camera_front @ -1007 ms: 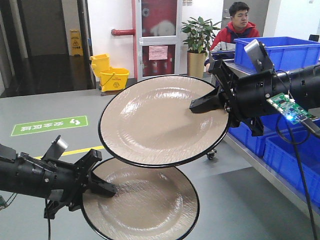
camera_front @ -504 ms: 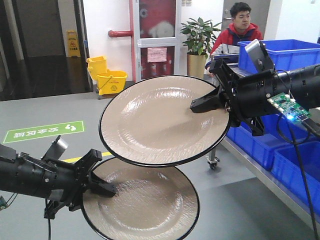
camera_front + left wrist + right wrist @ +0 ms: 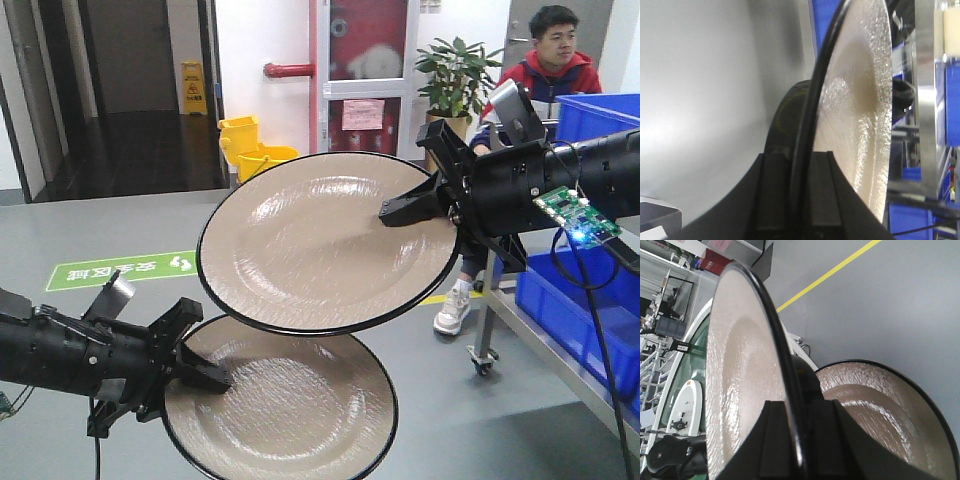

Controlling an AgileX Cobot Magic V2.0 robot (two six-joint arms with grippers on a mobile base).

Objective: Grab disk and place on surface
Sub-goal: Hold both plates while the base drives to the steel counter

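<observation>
Right gripper [image 3: 402,210]: jaws are clamped on the rim of the upper disk [image 3: 320,245], at its right edge. The right wrist view confirms the black rim sits between the two fingers. Left gripper [image 3: 205,378]: likewise closed, pinching the left rim of the lower disk [image 3: 290,410]. The left wrist view shows that rim edge-on in the jaw slot. The lower disk hangs below the upper disk, partly tucked under its lower edge; you cannot tell from the front view whether the two rims touch there. Both disks are in the air, faces tilted toward the front camera, with grey floor behind them. To the right of the upper disk are blue bins [image 3: 540,290] on a rack and a person [image 3: 550,60]; behind it is a yellow mop bucket [image 3: 255,155]. Progress, as judged: the grab is done for both disks and the placing has not begun. No taped metal surface can be made out in any view, so you will need it in sight before lowering either disk.
</observation>
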